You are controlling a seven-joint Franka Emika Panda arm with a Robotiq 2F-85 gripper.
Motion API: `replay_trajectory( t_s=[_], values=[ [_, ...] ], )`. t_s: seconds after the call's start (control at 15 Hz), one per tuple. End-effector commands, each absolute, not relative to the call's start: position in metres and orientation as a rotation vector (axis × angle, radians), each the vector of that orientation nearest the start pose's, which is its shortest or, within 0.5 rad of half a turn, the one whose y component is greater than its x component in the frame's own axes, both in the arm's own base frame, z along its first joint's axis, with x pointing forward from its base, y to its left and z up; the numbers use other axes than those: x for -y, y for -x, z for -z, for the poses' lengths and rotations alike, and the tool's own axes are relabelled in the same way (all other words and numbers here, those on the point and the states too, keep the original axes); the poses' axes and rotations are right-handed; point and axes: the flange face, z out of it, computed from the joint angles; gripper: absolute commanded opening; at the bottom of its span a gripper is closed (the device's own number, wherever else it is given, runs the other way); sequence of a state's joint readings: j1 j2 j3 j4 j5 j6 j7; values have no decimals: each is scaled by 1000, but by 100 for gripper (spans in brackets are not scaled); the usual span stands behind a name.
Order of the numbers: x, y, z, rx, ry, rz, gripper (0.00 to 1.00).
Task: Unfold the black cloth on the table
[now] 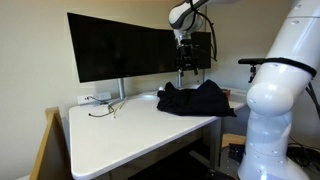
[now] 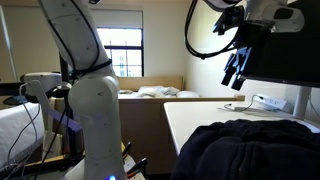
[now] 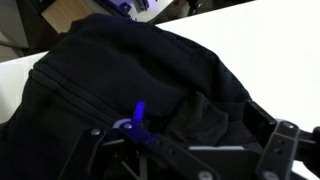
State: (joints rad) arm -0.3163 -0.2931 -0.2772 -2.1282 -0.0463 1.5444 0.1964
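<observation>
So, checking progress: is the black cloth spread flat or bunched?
Bunched: the soft black cloth lies heaped in folds on the white table.

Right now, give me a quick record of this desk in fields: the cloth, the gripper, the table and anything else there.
cloth: black cloth, rumpled in a heap, not yet unfolded
place: on the white table, at the end near the robot arm's base
gripper: gripper hangs above the cloth, apart from it, holding nothing; jaws look open in the wrist view
other: monitors behind; thin dark cable on the tabletop
</observation>
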Motion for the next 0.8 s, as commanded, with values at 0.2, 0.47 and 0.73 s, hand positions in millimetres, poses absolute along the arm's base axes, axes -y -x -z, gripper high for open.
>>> replay_trajectory(
  t_s=[0.2,0.47,0.73],
  values=[
    [321,-301,-513,-1143,2881,-359,100],
    [346,-275,-524,-1062,2942,-260,100],
    [349,-274,-526,-1063,2911,-271,100]
  ],
)
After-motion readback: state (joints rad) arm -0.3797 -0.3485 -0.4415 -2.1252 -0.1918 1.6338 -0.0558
